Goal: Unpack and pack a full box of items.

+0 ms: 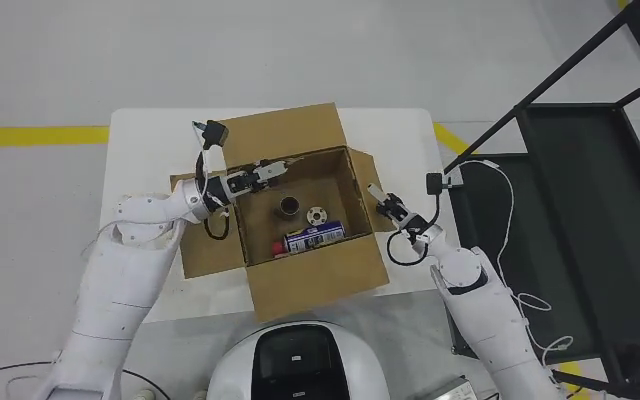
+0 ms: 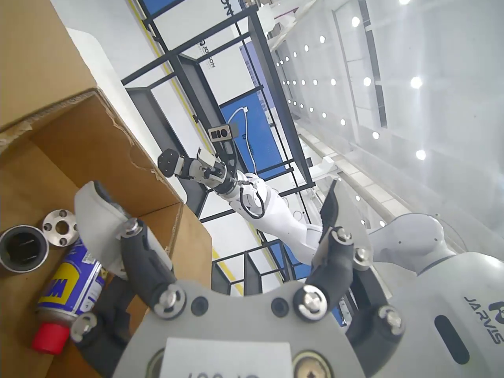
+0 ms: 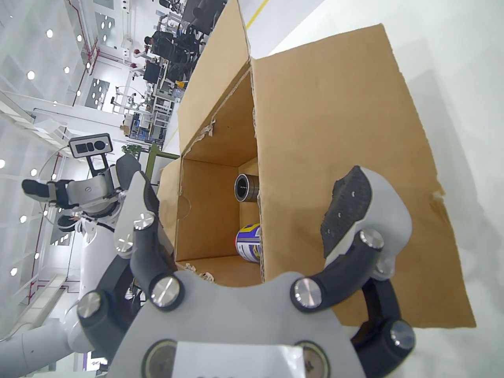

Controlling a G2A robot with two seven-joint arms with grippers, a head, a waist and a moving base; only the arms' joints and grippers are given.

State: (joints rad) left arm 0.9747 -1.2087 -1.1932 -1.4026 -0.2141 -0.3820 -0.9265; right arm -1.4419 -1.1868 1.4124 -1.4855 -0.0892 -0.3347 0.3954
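Pale floor (image 1: 300, 50), yellow line (image 1: 50, 135), black rack (image 1: 570, 200)

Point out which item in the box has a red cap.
The blue spray can, lying on its side; the metal sleeve and small flange are bare metal.

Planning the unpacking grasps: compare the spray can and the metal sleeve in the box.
Pose: the spray can lies on its side; the metal sleeve stands on end, bore up.
Look: the spray can is blue and yellow with a red cap; the metal sleeve is bare metal, hollow.
Size: the spray can is longer than the metal sleeve.
Both are cylindrical and sit inside the cardboard box.
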